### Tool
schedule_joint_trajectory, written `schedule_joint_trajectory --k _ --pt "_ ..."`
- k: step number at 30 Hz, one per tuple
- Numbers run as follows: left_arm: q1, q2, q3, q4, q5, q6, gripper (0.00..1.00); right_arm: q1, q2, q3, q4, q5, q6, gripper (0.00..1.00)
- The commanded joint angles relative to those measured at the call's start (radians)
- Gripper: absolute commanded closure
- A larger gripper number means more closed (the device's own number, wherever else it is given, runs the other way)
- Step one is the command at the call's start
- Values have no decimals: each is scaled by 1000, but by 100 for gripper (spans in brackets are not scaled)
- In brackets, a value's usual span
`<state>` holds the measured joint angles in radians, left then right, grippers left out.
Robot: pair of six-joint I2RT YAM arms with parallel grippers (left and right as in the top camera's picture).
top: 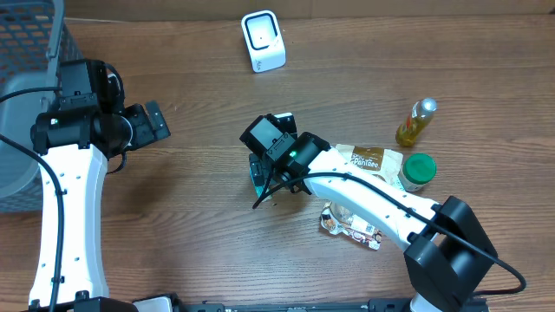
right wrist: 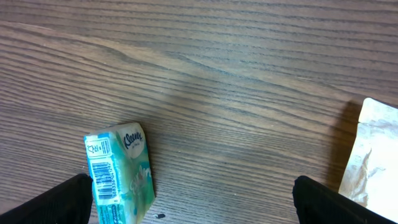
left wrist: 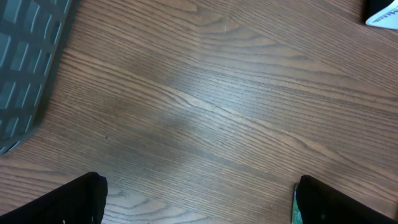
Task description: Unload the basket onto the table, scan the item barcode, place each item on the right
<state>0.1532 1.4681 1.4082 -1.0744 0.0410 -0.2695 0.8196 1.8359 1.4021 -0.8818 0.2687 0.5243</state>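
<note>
The item is a teal Kleenex tissue pack point(right wrist: 119, 177) lying flat on the wooden table, its barcode point(right wrist: 102, 176) facing up along the left edge. My right gripper point(right wrist: 196, 202) hovers over it, open wide; the pack lies just inside the left fingertip point(right wrist: 71, 199), apart from the right one. From overhead only a teal sliver of the pack point(top: 256, 173) shows under the right gripper point(top: 264, 166). The white scanner point(top: 263, 41) stands at the table's back middle. My left gripper point(top: 159, 121) is open over bare wood point(left wrist: 199, 202), holding nothing.
A grey basket point(top: 30, 52) fills the back left corner, also visible as the basket point(left wrist: 25, 62) in the left wrist view. Right of the pack lie a pale pouch point(top: 368, 159), a green-lidded jar point(top: 420, 171), an oil bottle point(top: 416, 121) and a snack packet point(top: 351, 227).
</note>
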Motion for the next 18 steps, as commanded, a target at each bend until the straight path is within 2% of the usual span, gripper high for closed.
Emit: schedule_joint_trajectory --k 1,18 --pt "3 -8 14 1 10 -7 0 -3 -1 -2 9 0 11 0" --pt "3 -8 14 1 10 -7 0 -15 -1 -2 -7 0 11 0"
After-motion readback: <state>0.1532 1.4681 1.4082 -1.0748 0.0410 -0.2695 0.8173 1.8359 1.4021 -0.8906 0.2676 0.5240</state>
